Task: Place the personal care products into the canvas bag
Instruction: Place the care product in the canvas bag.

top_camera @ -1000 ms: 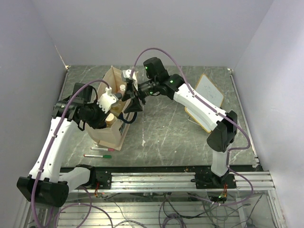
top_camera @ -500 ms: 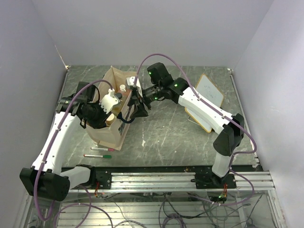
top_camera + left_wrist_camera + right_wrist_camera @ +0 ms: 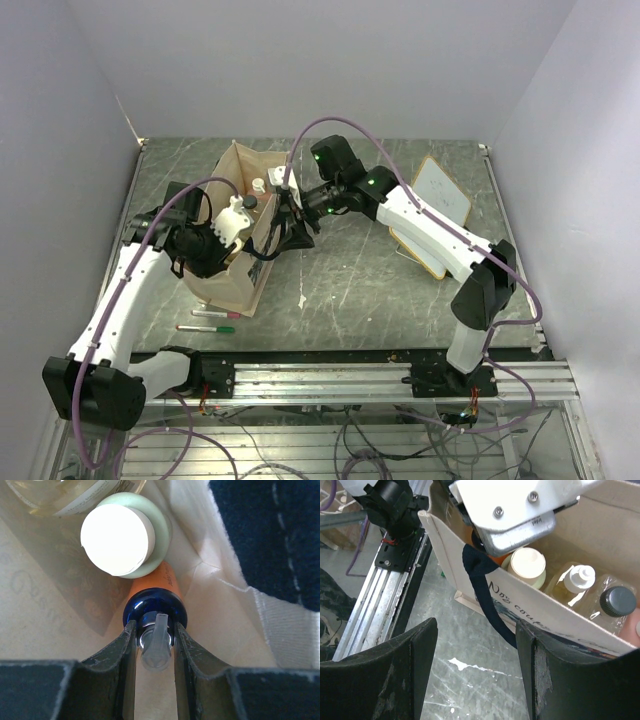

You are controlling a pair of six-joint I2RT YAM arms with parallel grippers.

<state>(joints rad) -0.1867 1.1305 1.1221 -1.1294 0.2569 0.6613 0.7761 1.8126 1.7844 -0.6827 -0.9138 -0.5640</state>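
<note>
arms (image 3: 425, 228): white shells, black joints | cables (image 3: 320, 122): purple | lights (image 3: 319, 155): green | right gripper (image 3: 475, 630): black

Soft, even light overall, though the cream cap (image 3: 117, 539) glares white in the left wrist view.

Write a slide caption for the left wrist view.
Left gripper holds the orange bottle inside the canvas bag, beside the green bottle.

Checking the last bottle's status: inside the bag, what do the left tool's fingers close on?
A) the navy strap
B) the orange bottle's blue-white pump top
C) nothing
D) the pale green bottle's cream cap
B: in the left wrist view the left tool pinches the pump top of the orange bottle inside the canvas bag.
</note>
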